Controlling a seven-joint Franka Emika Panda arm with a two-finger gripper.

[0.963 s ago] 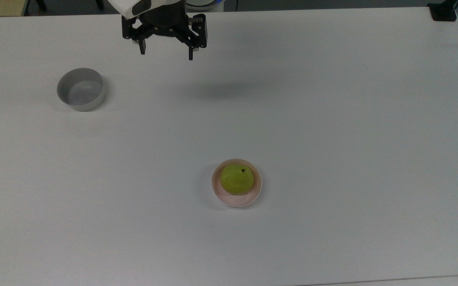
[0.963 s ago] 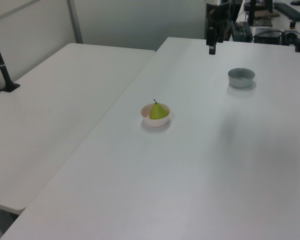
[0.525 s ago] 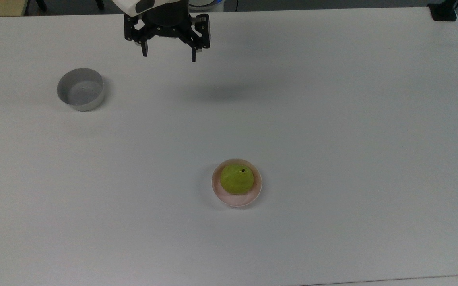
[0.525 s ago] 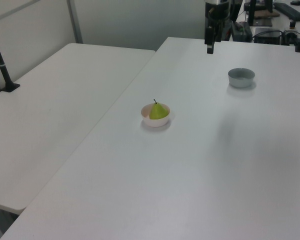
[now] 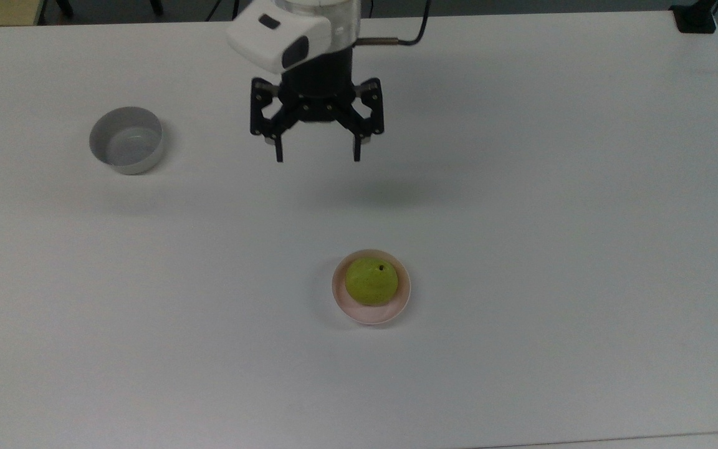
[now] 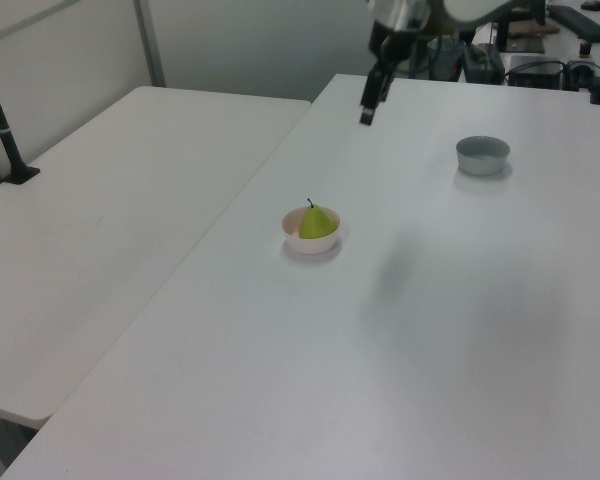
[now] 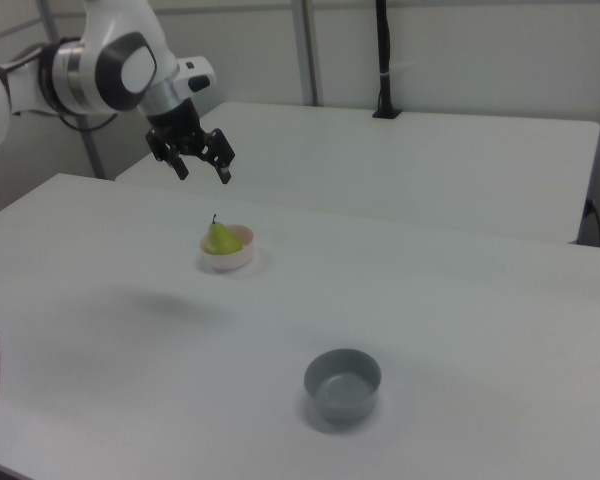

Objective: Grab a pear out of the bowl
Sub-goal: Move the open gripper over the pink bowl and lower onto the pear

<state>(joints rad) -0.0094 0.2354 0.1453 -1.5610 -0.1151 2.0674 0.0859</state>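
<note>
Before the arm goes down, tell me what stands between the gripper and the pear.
Nothing visible does. The gripper hangs open above bare table, and the pear sits uncovered in the pink bowl. The grey bowl stands well off to the top view's left, away from that path.

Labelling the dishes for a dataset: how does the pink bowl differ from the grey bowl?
The pink bowl holds the pear; the grey bowl holds nothing. The pink bowl's wall curves and is low; the grey bowl's is straight and taller. Both are round, upright, and on the white table.
</note>
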